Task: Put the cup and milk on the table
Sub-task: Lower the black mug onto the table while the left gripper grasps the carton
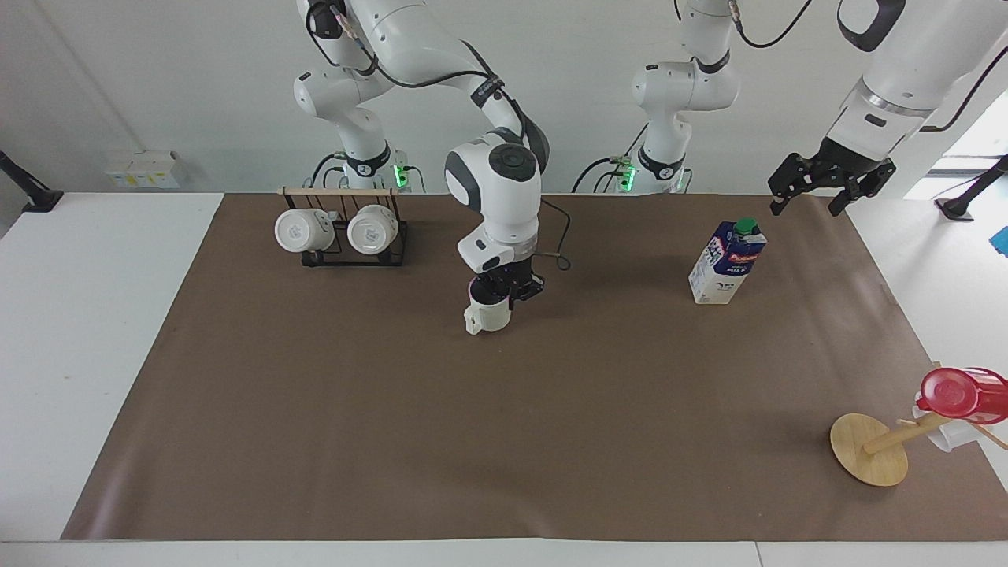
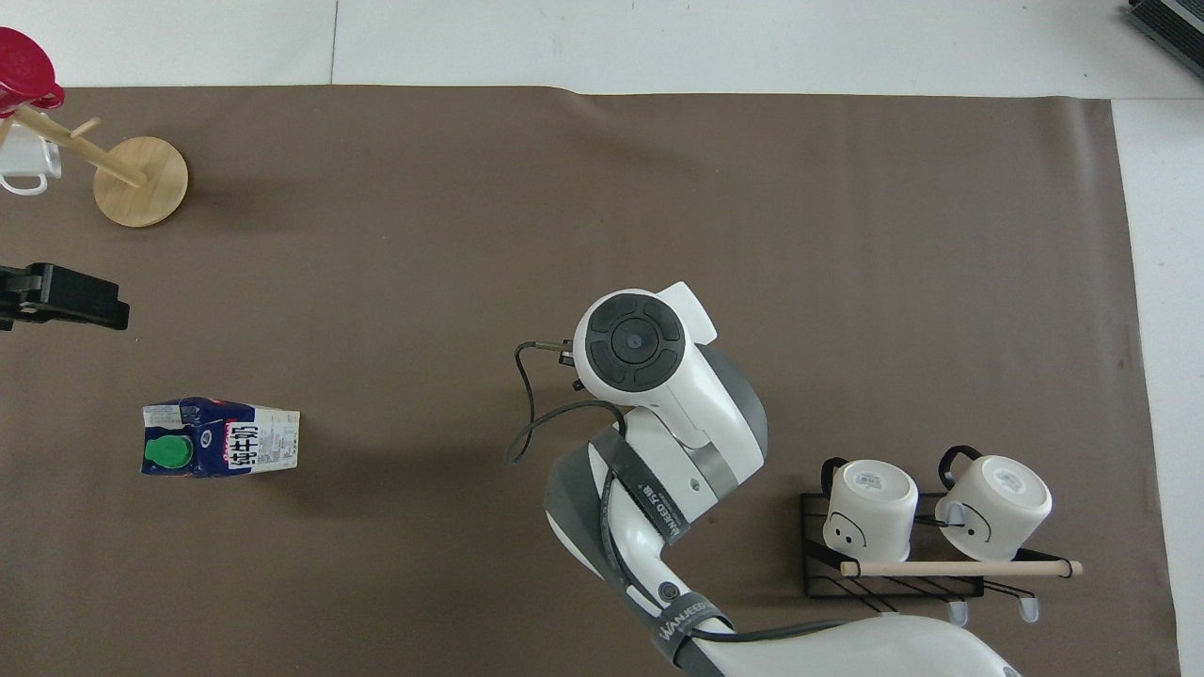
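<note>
Currently: right tool (image 1: 504,288) clamped on the cup (image 1: 488,313), carried over mid-surface (image 1: 315,409).
Lower upright before release, well apart from the standing milk (image 1: 726,261); left tool (image 1: 827,187) waits, fingers spread, empty.

Table (image 1: 94,331); milk (image 1: 726,264), rack (image 1: 346,236), stand (image 1: 869,449).

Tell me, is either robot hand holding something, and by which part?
The right hand holds the cup by its rim, handle hanging free, above the table. The left hand is open and holds nothing.
</note>
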`<move>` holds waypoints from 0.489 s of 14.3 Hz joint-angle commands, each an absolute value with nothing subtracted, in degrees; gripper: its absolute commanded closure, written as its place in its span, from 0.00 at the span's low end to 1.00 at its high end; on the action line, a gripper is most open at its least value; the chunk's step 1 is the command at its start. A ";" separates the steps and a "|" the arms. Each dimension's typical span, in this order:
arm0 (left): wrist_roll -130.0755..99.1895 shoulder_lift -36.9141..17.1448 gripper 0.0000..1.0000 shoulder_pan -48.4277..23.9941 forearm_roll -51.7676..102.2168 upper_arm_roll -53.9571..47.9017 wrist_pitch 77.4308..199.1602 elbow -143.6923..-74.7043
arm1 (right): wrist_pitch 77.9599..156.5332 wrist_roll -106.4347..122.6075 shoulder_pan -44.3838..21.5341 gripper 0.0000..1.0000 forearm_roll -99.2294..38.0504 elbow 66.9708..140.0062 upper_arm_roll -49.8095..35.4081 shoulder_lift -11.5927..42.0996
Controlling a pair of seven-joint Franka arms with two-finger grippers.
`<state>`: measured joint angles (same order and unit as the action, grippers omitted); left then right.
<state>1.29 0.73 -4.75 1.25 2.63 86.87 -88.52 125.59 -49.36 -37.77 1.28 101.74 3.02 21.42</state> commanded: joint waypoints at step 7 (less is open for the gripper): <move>1.31 2.02 0.00 -2.82 1.67 2.46 85.43 -87.63 | 128.67 -50.27 -37.71 1.00 2.02 107.57 3.25 18.55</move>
<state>1.17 1.72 -4.49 1.25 2.93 86.81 -88.48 127.09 -49.37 -37.77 1.28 104.61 3.25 20.83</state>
